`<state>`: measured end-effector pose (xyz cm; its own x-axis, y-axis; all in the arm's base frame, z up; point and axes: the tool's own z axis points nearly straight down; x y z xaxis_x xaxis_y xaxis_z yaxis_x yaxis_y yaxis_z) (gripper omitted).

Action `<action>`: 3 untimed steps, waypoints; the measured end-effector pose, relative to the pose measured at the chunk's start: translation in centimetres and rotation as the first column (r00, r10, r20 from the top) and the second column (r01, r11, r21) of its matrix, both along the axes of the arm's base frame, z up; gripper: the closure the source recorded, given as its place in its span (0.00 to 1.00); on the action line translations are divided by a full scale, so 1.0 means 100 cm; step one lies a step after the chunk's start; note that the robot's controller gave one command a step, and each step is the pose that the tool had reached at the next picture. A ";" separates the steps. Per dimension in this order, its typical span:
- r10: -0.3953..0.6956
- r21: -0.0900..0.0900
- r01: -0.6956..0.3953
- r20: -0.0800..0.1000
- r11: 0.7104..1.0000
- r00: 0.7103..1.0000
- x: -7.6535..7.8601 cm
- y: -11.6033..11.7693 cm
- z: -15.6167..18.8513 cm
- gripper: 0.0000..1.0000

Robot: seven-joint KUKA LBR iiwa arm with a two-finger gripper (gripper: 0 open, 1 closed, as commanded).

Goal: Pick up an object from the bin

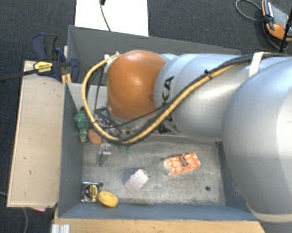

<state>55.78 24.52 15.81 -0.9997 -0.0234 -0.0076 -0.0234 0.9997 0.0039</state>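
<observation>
My gripper (pixel 103 156) reaches down under the arm's orange cover into the left part of the bin, just above the floor. Close to its upper left, by the left wall, lie a small orange-brown thing (pixel 94 138) and a green toy-like thing (pixel 80 121). A small green piece (pixel 125 148) peeks out just to the gripper's right. A pale grey block (pixel 137 180) lies on the floor to the lower right of the gripper, apart from it. Nothing shows held in the gripper.
An orange-and-white packet (pixel 182 164) lies in the middle right of the bin floor. A yellow tape measure (pixel 101 196) sits in the front left corner. The arm and its cables cover the back half of the bin.
</observation>
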 end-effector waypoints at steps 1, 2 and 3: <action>-0.260 -0.004 0.260 -0.008 0.966 0.965 0.022 -0.001 -0.011 0.00; -0.027 -0.003 0.027 -0.005 1.000 1.000 0.034 0.005 -0.035 0.00; -0.408 0.013 0.408 0.003 0.913 0.913 0.033 0.012 -0.075 0.00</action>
<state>59.06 25.76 8.31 -0.9222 0.3866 -0.0108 0.3864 0.9222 0.0165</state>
